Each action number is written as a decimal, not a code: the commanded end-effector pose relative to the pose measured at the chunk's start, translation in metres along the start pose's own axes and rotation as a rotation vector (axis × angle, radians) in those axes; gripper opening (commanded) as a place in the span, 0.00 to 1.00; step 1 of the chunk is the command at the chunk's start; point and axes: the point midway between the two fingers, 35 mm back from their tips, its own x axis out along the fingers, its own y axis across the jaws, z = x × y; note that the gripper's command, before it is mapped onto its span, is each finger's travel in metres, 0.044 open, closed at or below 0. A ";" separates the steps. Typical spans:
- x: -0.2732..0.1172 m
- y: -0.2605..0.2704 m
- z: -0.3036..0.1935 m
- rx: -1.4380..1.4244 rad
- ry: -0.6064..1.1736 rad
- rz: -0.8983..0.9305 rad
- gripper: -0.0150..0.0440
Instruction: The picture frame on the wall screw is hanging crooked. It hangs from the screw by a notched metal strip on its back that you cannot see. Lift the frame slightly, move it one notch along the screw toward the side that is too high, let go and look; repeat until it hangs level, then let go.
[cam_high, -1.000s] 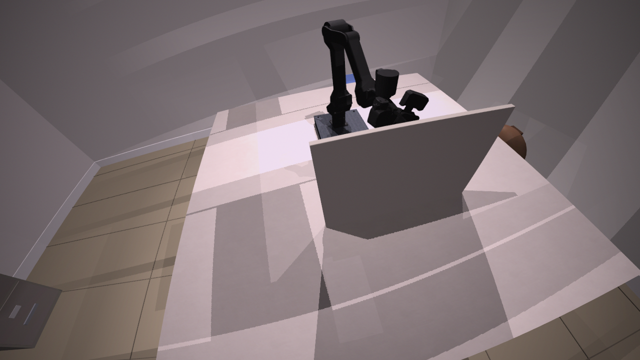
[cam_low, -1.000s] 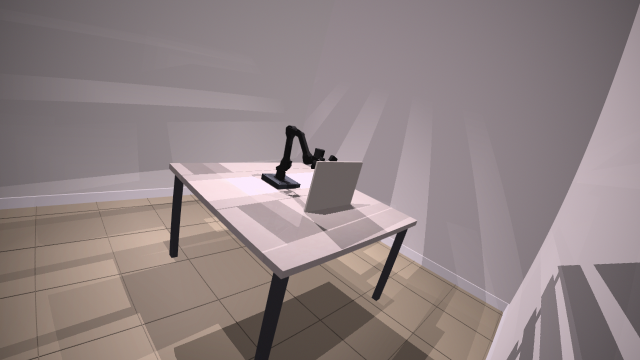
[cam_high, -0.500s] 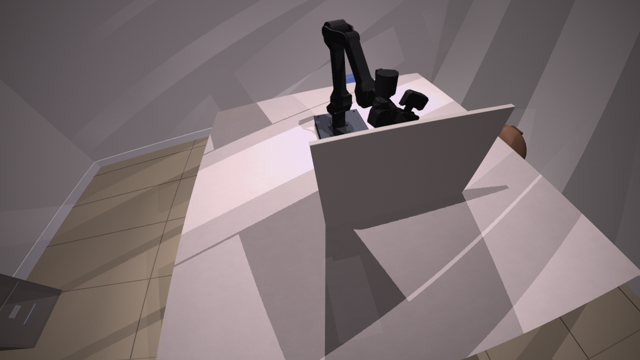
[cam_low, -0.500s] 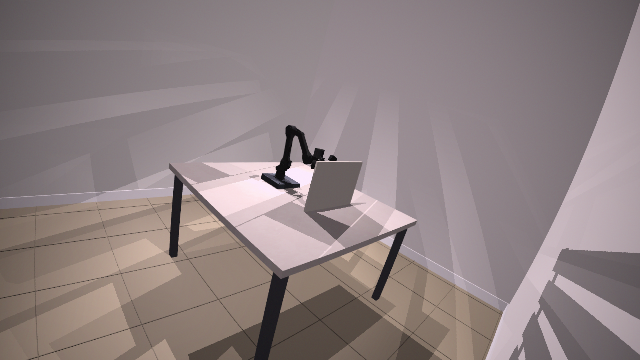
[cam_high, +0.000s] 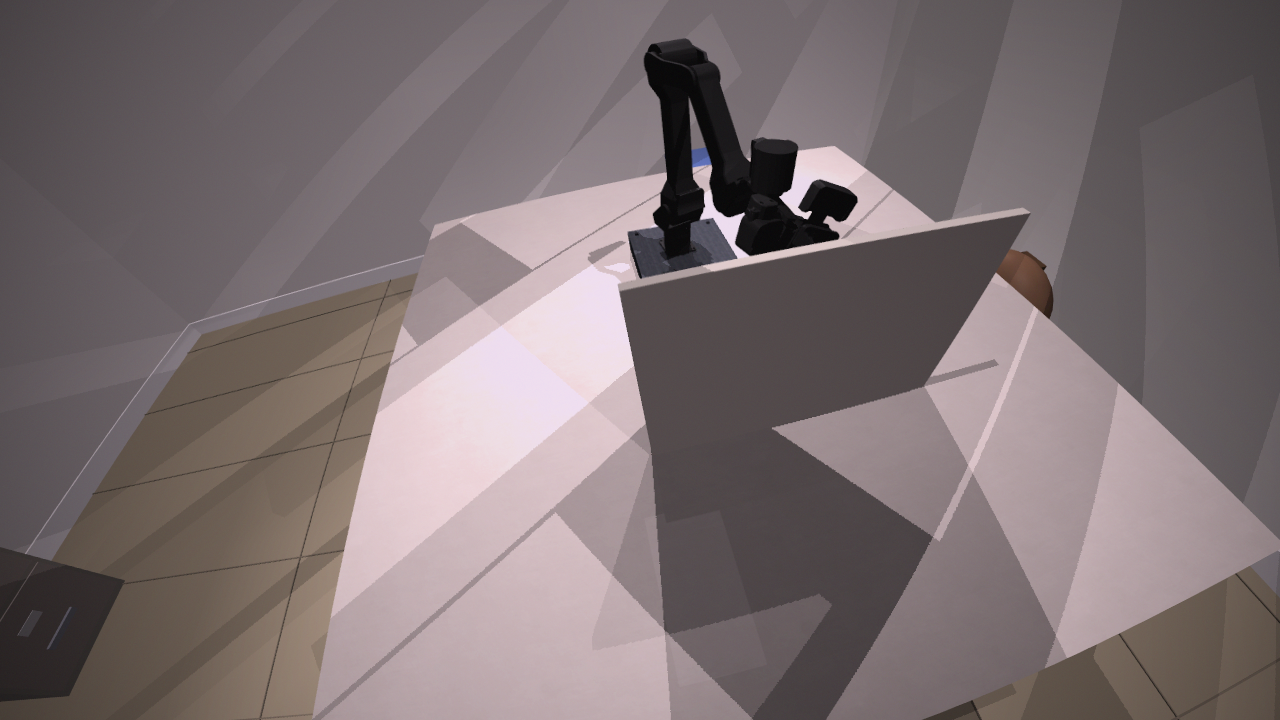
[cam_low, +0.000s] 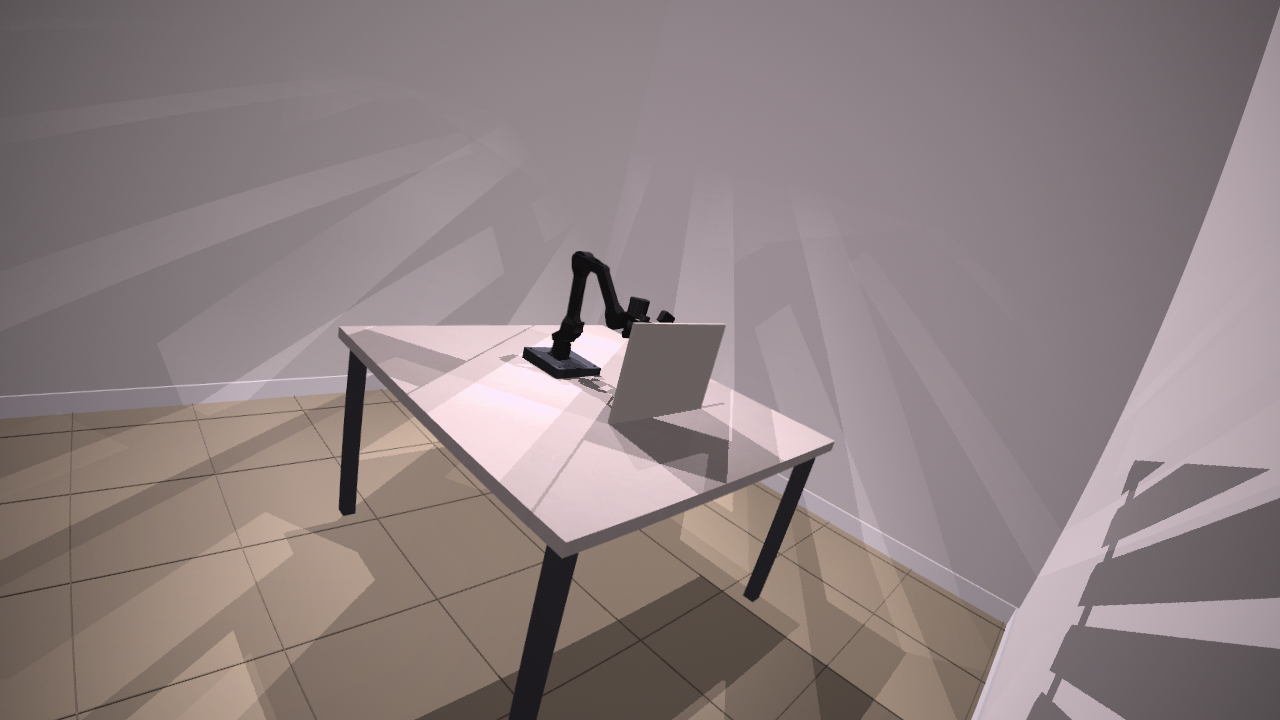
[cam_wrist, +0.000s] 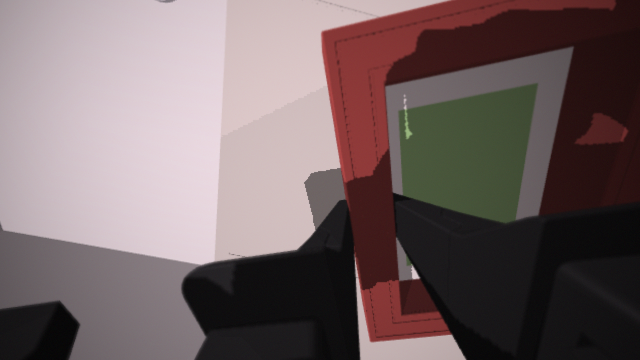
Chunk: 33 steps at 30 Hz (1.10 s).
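The picture frame (cam_wrist: 355, 100) is red, with a pale mat and a green picture (cam_wrist: 465, 160). In the wrist view it fills the upper right, its right part running out of view. My gripper (cam_wrist: 365, 204) is shut on the frame's left side bar, one black finger outside the bar and one over its inner edge. The frame's top edge slants up to the right in this view, but I cannot tell how level it hangs. The upright wall board (cam_high: 787, 340) (cam_low: 671, 371) hides the frame and fingertips from the top and exterior views. The screw and notched strip are hidden.
The board stands on the white table (cam_high: 501, 465) (cam_low: 465, 411), in front of the arm's dark base (cam_high: 657, 255) (cam_low: 559, 362). A brown rounded object (cam_high: 1024, 282) shows behind the board's right end. A blue item (cam_high: 699, 156) shows behind the arm.
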 end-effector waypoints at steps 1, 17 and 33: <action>0.000 0.000 0.001 0.005 -0.003 0.005 0.25; 0.000 -0.005 0.001 0.005 -0.003 0.005 0.25; 0.000 -0.010 0.002 0.004 -0.003 0.005 0.25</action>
